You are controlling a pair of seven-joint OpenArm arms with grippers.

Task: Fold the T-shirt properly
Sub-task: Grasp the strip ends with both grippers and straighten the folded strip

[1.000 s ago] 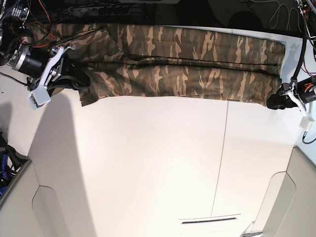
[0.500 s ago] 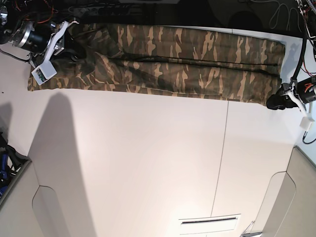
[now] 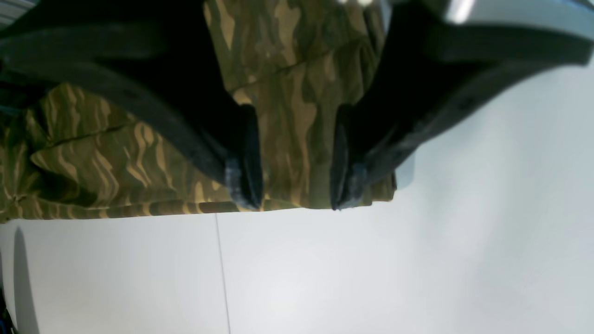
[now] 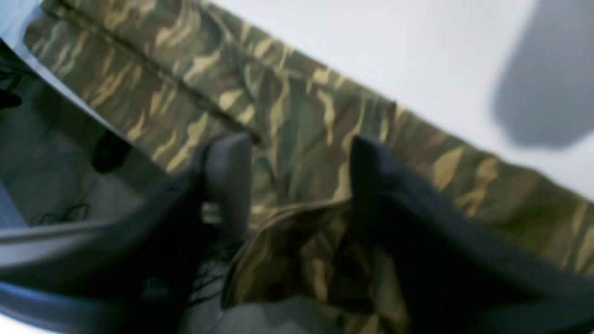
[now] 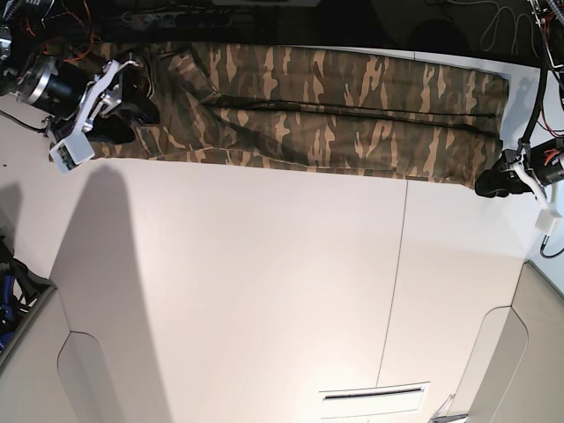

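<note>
The camouflage T-shirt (image 5: 335,115) lies as a long, flat band along the table's far edge. My right gripper (image 5: 130,110) is at the shirt's left end. In the right wrist view it (image 4: 297,185) is open, with a raised fold of the shirt (image 4: 301,116) between its jaws. My left gripper (image 5: 490,185) is at the shirt's near right corner. In the left wrist view it (image 3: 293,195) is open, jaws astride the shirt's hem (image 3: 287,93), tips at the cloth's edge.
The white table (image 5: 264,291) has a thin seam (image 5: 397,282) running front to back. Cables and a power strip (image 5: 176,16) lie behind the far edge. Beige panels (image 5: 529,352) flank the near corners. A dark slot (image 5: 374,393) sits near the front.
My right gripper pulled the shirt's bunched left end out to the left, then drew back a little and opened. The left arm has hardly moved.
</note>
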